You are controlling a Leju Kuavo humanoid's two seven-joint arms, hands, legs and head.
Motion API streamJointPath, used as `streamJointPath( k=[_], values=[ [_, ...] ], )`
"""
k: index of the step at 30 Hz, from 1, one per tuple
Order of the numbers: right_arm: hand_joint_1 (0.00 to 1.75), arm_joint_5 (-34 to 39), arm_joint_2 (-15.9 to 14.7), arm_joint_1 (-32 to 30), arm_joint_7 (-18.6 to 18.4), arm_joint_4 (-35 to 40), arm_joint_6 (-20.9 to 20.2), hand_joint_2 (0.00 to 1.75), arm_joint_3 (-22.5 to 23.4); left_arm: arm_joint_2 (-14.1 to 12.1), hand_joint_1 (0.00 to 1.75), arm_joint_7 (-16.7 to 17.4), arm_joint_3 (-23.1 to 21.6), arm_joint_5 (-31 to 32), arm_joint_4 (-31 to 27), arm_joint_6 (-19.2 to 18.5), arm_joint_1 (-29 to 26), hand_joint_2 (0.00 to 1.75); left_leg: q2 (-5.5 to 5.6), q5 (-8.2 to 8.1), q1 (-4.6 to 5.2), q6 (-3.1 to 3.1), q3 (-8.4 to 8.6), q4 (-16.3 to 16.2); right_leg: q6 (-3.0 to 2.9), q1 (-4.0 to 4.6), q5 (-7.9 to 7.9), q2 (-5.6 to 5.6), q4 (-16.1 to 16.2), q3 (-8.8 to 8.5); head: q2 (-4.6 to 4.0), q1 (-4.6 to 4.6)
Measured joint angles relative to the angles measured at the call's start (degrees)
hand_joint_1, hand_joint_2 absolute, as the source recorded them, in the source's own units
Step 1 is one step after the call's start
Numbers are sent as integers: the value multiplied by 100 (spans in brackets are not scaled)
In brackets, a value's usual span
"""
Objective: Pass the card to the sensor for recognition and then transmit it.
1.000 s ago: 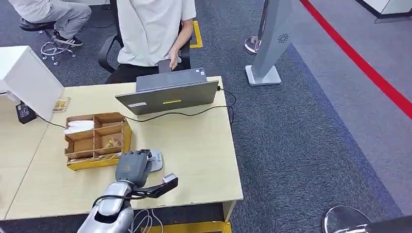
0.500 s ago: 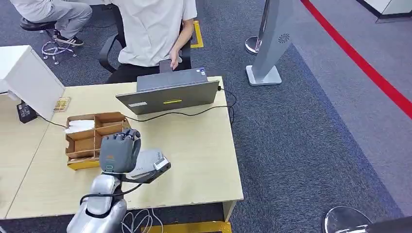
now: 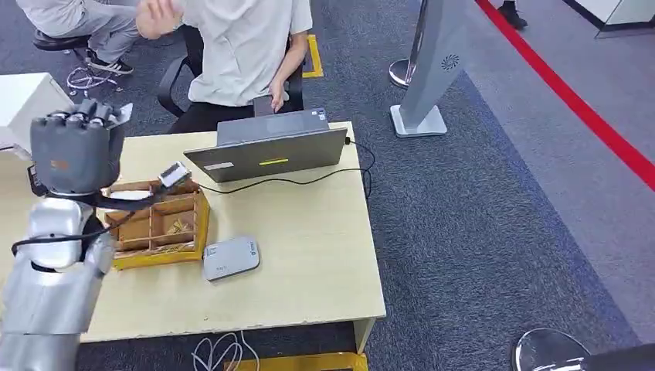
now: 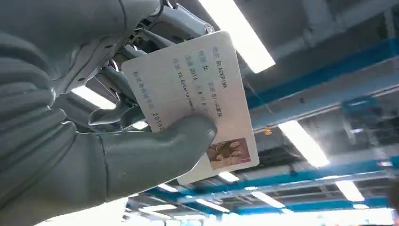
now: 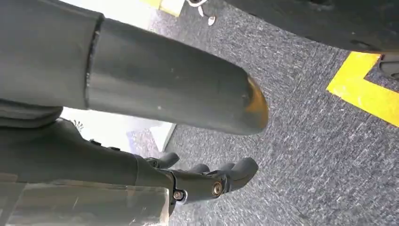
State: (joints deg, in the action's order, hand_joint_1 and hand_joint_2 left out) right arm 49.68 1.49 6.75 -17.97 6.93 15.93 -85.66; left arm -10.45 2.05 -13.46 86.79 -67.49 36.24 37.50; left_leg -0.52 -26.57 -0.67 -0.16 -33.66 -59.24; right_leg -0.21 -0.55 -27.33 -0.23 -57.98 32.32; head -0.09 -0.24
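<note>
At the upper left of the frame, the left hand [image 3: 76, 151] pinches the card [image 4: 195, 99] in its fingers [image 4: 155, 153]; it reads "BLACKPINK". The box [image 3: 154, 224] on the surface [image 3: 309, 255] holds white paper. The right hand [image 5: 207, 181] hangs with fingers apart, holding nothing.

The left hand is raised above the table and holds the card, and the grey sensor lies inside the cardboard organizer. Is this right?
Not quite. The left hand does hold the card, but in the head view the grey sensor lies on the table, beside the cardboard organizer, not inside it.
</note>
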Motion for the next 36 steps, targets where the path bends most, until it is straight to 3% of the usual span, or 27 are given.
streamJointPath(
  k=[4, 8, 10, 16, 17, 36],
  values=[
    [0, -15, -7, 7, 15, 0, -35, 0, -74, -149, 175, 61, 89, 164, 516, 116, 410, 175, 2, 3, -1, -2, 0, 0, 0, 1, 1, -3, -1, 2, 0, -4],
    [0, -87, -17, 49, 114, -2, -59, 0, -205, -404, 175, 581, 37, 194, 1953, 286, 1241, 175, -16, 6, -2, -3, -4, 0, -4, 2, 8, 14, -4, 12, 0, 2],
    [0, -105, -22, 50, 140, 0, -59, 0, -238, -501, 175, 680, 17, 195, 2498, 293, 1524, 175, -18, 6, -1, -4, -4, 0, -5, 1, 9, 16, -4, 13, 0, 0],
    [0, -98, -26, 63, 116, -2, -70, 0, -295, -621, 175, 706, 17, 195, 3236, 304, 1701, 175, -13, 6, -2, -4, -10, 0, -4, 2, 7, 14, -4, 17, 0, 0],
    [0, -88, -28, 63, 105, -2, -77, 175, -299, -623, 0, 713, 17, 195, 3299, 317, 1711, 175, -13, 6, -2, -4, -11, 0, -4, 1, 7, 14, -4, 18, 2, -2],
    [0, 0, -39, 72, 74, -2, -57, 175, -306, -607, 0, 457, 19, 166, 3595, 337, 1609, 175, -13, 6, -2, -4, -13, 0, -4, 1, 8, 13, -4, 21, 2, -2]
  ],
)
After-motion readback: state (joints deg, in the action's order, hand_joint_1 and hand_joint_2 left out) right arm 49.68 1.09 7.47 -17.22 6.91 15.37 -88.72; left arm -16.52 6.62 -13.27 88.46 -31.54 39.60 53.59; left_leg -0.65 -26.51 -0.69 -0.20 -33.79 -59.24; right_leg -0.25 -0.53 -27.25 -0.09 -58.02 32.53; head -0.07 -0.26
